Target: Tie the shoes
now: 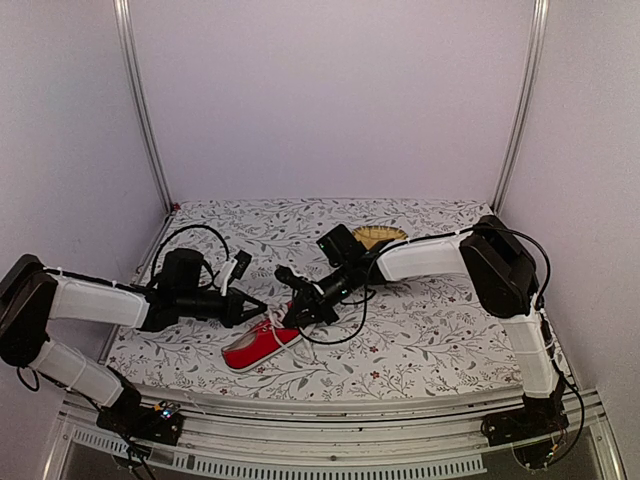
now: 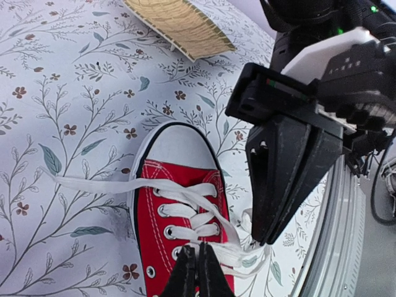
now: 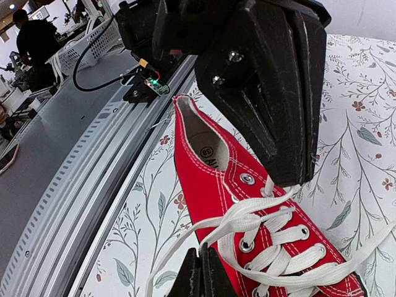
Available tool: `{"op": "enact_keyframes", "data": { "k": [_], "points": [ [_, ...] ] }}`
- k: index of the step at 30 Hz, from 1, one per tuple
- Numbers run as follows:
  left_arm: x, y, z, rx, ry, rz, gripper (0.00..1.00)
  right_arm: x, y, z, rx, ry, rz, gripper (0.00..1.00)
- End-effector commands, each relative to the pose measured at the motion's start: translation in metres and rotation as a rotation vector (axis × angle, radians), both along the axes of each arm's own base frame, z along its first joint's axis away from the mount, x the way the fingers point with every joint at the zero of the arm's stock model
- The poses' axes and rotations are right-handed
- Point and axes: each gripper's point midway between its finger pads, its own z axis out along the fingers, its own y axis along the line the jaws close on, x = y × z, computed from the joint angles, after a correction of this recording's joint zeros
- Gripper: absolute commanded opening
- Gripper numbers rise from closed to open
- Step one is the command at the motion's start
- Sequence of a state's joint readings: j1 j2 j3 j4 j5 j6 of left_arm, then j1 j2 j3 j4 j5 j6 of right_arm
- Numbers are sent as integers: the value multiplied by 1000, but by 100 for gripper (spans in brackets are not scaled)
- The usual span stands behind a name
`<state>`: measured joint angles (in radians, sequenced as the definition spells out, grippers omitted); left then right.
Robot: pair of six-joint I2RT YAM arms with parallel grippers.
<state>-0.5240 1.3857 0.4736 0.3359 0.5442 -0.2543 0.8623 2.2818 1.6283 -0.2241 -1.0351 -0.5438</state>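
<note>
The red sneaker lies on the floral table cover, with its white toe cap pointing away from the left wrist camera. It shows in the left wrist view and the right wrist view. Its white laces are crossed loosely over the eyelets. My left gripper is shut on a lace strand over the tongue. My right gripper is shut on another lace strand beside the shoe. The two grippers sit close together over the shoe's lacing, tip to tip. One loose lace end trails left across the cover.
A yellow woven basket lies at the back of the cover, behind the right forearm; it also shows in the left wrist view. The metal frame rail runs along the near edge. White walls enclose the sides and back.
</note>
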Motion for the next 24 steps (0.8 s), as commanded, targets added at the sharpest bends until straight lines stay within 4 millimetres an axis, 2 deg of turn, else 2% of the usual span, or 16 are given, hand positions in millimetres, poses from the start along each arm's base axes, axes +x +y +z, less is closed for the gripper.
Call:
{"op": "enact_keyframes", "data": {
  "k": [1, 4, 10, 14, 16, 19, 24],
  "points": [
    [2, 3, 11, -30, -45, -14, 3, -1, -4, -12, -8, 29, 16, 2],
    [7, 7, 7, -15, -34, 25, 7, 8, -2, -16, -19, -1, -12, 2],
    [14, 19, 4, 8, -37, 116, 29, 20, -1, -20, -34, -30, -51, 2],
    [12, 31, 21, -26, -77, 193, 49, 24, -5, -15, -30, -18, -68, 2],
    [9, 37, 28, -46, -76, 241, 54, 22, -9, -15, -27, -13, -78, 2],
    [-2, 38, 35, -89, -54, 260, 54, 19, -13, -11, -22, -9, -80, 2],
    [-24, 27, 27, -109, 10, 184, 37, 18, -14, -12, -23, -8, -77, 2]
  ]
}}
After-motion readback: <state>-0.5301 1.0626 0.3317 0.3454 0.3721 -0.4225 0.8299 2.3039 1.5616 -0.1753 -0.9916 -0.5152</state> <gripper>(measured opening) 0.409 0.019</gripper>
